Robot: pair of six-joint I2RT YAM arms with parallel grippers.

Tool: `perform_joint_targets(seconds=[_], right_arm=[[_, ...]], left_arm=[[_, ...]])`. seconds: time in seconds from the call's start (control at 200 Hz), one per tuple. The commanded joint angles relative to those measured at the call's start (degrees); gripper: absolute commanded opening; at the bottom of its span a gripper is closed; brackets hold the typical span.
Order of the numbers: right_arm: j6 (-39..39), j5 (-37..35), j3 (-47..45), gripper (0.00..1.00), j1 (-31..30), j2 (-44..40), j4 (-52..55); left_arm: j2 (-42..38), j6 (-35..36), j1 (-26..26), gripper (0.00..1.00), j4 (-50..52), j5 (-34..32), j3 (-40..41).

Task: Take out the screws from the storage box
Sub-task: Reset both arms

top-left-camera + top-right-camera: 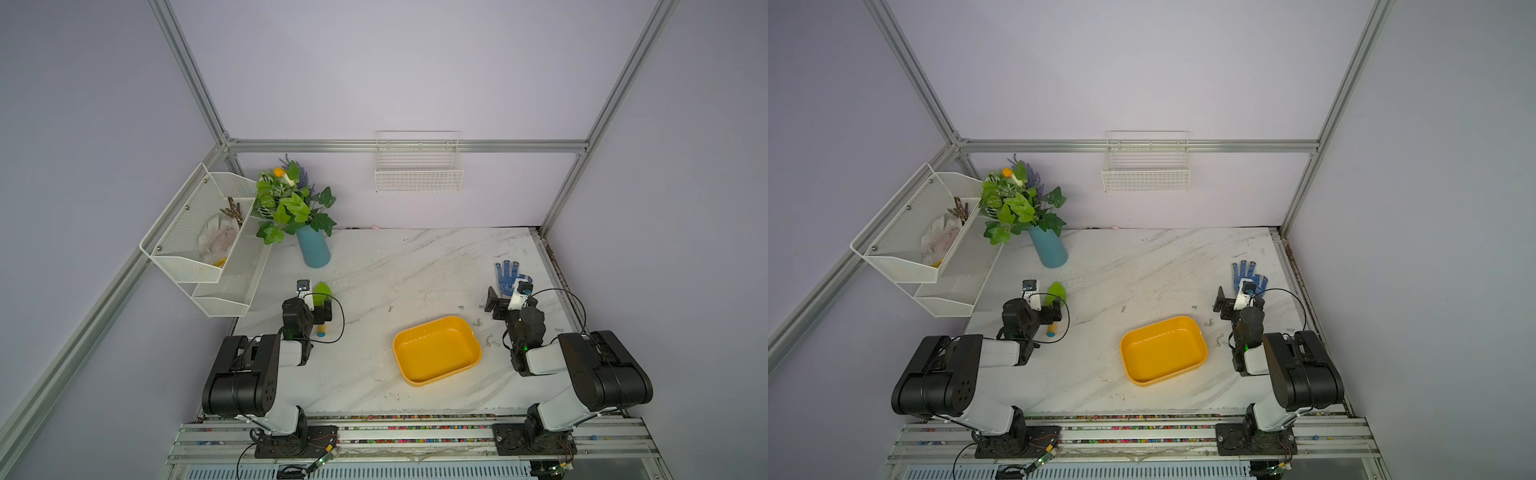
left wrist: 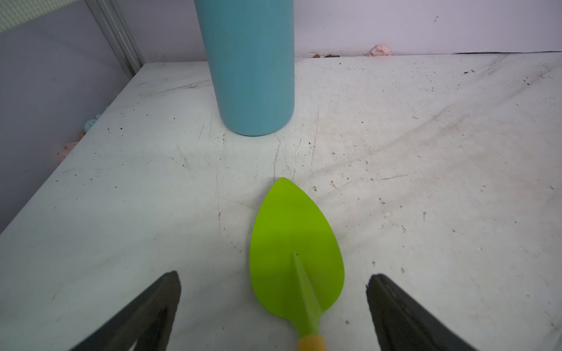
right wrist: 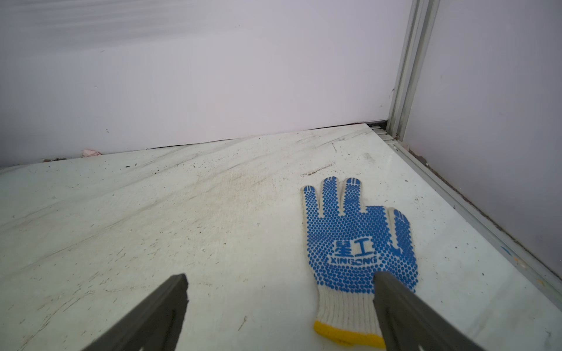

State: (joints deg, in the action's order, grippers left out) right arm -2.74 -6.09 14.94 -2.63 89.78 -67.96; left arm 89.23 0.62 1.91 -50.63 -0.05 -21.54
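The storage box (image 1: 434, 353) (image 1: 1163, 352) is a shallow yellow tub right of the table's middle, and nothing shows inside it. Several tiny silvery screws lie on the marble around it: one screw (image 1: 390, 308) off its far left corner, and a cluster of screws (image 1: 477, 322) (image 1: 1209, 322) between its right end and my right arm. Beyond that cluster my right gripper (image 1: 503, 301) (image 3: 279, 279) hovers open, one finger over a glove's cuff. My left gripper (image 1: 320, 307) (image 2: 273, 279) stands open at the table's left, its jaws on either side of a green trowel.
The green trowel (image 2: 292, 237) (image 1: 322, 291) points at a blue vase (image 2: 252, 67) (image 1: 313, 249) of leaves. A blue-dotted glove (image 3: 359, 240) (image 1: 507, 276) lies at the far right. White wire baskets hang on the back wall (image 1: 419, 174) and left wall (image 1: 199, 237).
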Motion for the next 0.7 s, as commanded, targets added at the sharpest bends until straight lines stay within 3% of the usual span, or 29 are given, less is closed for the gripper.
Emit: perform_joint_targets(seconds=[0.0,0.175,0.43,0.55,0.695], right_arm=[[1.1,1.6,-0.5,1.0,0.2,-0.3,-2.5],[-2.0,-5.9,-0.1,1.0,0.2,0.0,-2.2],[0.8,1.2,-2.0,1.0,0.2,0.3,-6.3],[2.4,5.0,2.3,1.0,0.2,-0.5,3.1],[2.6,4.3,2.2,1.0,0.2,-1.0,3.8]], left_arm=[[0.5,-0.2,0.2,1.0,-4.7,-0.8,0.7],[-0.7,-0.2,0.2,1.0,0.0,-0.8,-0.7],[-0.7,-0.2,0.2,1.0,0.1,-0.9,-0.8],[-0.7,-0.2,0.2,1.0,0.3,-1.0,-0.9],[-0.6,-0.2,0.2,1.0,0.2,-1.0,-0.9]])
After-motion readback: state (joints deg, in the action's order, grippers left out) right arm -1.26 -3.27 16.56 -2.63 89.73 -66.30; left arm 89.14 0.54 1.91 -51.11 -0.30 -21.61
